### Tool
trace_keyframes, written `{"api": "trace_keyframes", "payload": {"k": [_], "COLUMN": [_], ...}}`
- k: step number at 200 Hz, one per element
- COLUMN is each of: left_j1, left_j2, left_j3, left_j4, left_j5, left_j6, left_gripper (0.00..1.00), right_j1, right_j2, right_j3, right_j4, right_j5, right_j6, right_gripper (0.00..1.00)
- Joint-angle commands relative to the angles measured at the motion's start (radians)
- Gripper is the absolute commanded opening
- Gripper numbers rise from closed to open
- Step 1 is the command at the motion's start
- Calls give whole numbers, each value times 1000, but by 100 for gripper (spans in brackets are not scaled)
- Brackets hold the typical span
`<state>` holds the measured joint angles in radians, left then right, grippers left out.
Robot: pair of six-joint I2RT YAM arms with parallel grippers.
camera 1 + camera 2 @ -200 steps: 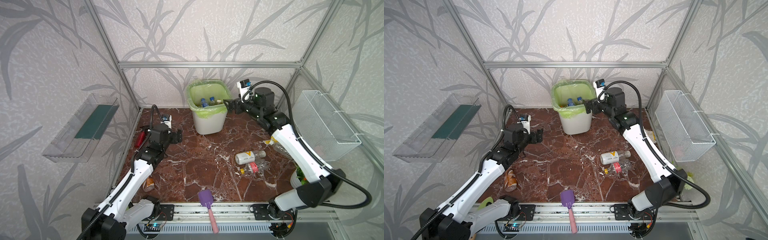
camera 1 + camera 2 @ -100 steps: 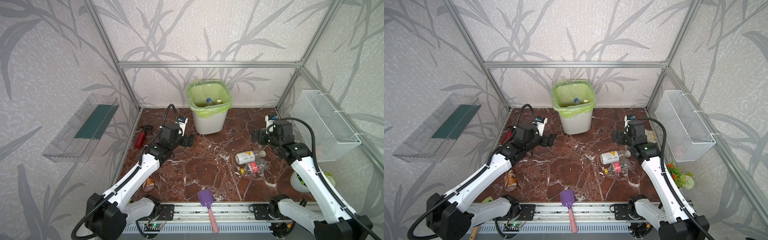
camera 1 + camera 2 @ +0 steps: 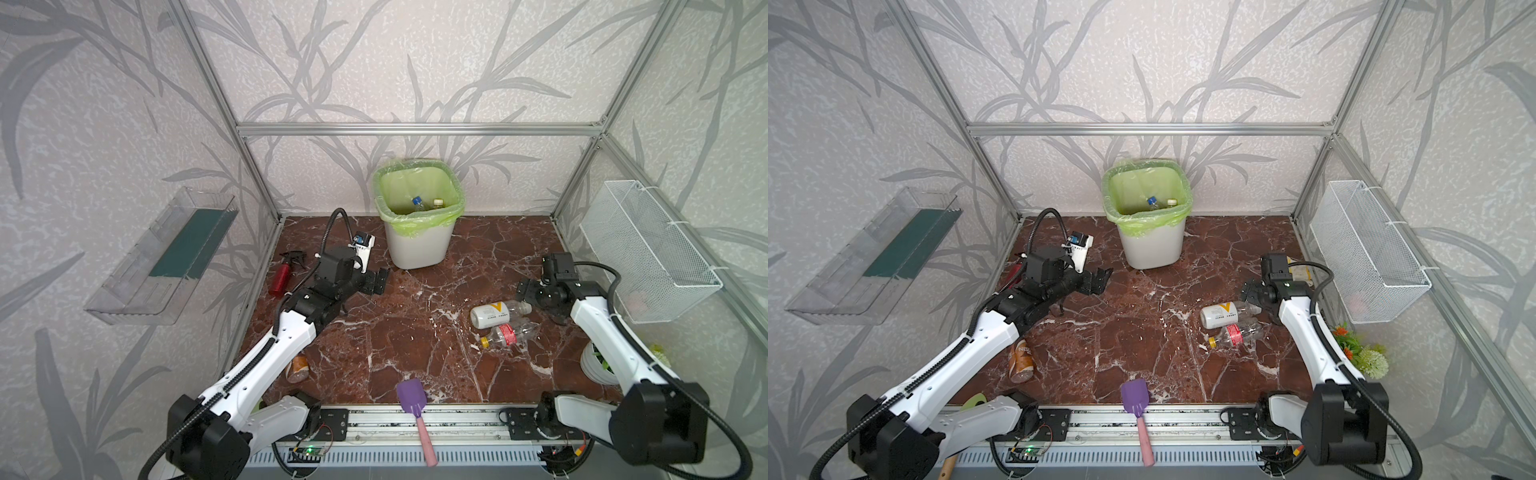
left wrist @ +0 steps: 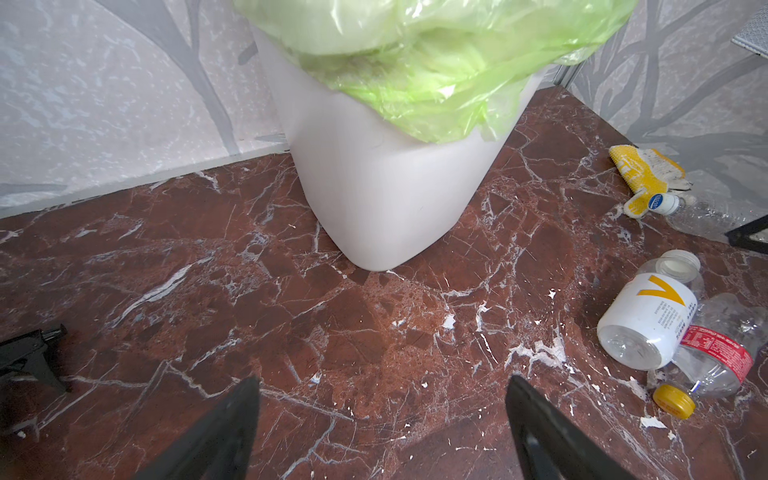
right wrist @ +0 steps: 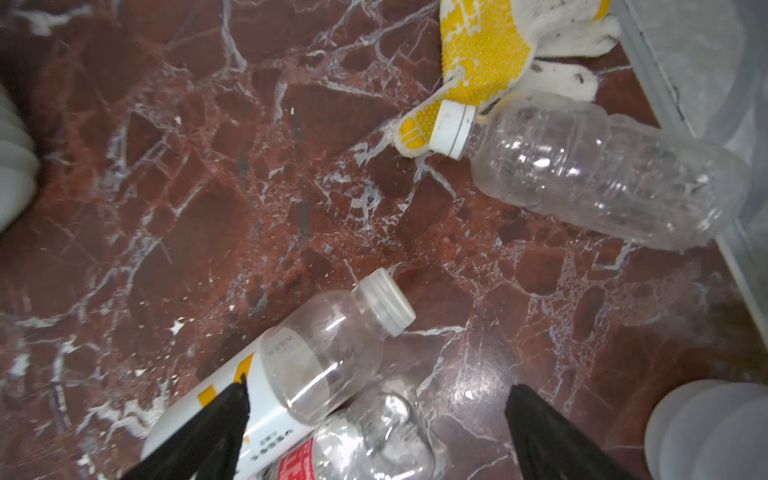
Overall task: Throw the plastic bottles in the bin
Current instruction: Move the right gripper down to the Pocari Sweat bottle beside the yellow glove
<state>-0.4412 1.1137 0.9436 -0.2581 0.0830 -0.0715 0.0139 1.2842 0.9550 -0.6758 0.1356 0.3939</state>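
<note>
Right wrist view, and the right hand (image 5: 376, 395) is wide open with nothing in it, only its left black finger in front of the white-label bottle (image 5: 270, 382) lying on the desk (image 5: 208, 187). Whether a finger touches it I cannot tell. Tucked against that one lies the red-label bottle (image 5: 374, 432), and toward the right wall a clear bottle (image 5: 582, 166) rests with its white cap against a yellow glove (image 5: 486, 50). What a change from a second ago: then this hand was up at the right rim of the bin (image 3: 417, 245), half a second ago it had swung back to the right side, and now in both top views it sits low, just beyond the neck of the white-label bottle. The left hand (image 3: 376, 282) has travelled too, from beside the red spray bottle (image 3: 281, 276) at the left wall toward the middle. It now hangs just left of the bin and a little nearer, spread wide and empty, as the left wrist view confirms. The bin stands at the far middle against the back wall, and inside it a blue-capped bottle (image 3: 417, 201) and a pale-capped bottle (image 3: 437, 203) show. A brown coffee bottle (image 3: 298, 368) lies near left beside the left arm, unmoved, like the two at right. The purple spatula (image 3: 411, 401) stays on the near edge.
</note>
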Motion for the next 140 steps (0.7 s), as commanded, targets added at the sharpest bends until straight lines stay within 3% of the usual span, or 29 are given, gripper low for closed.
{"api": "trace_keyframes", "payload": {"k": [1,28,51,80,105,140], "left_j1": [0,4,9,13,22,30], "left_j2": [-25,-22,-8,-12,-18,-2], "left_j3": [4,2,8,8,1,2], "left_j4": [-20,-18,-22,-24,-18,-15], "left_j5": [-36,-73,-67,-66,-74,-65], "left_j6": [-1,-1,4,5,9,6], "left_gripper": [91,91,92,91,92,92], "right_j1": [1,0,-3,-68,-113,-113], "right_j2": [83,198,264,349,417,452], "right_j3": [104,227,311,400,481,445], "right_j4": [-6,-86,-124,-181,-255,-253], "right_j5": [90,212,248,194,123,124], "right_j6": [-130,-294,-413,-547,-576,-649], "right_gripper": [95,92,91,89,87,89]}}
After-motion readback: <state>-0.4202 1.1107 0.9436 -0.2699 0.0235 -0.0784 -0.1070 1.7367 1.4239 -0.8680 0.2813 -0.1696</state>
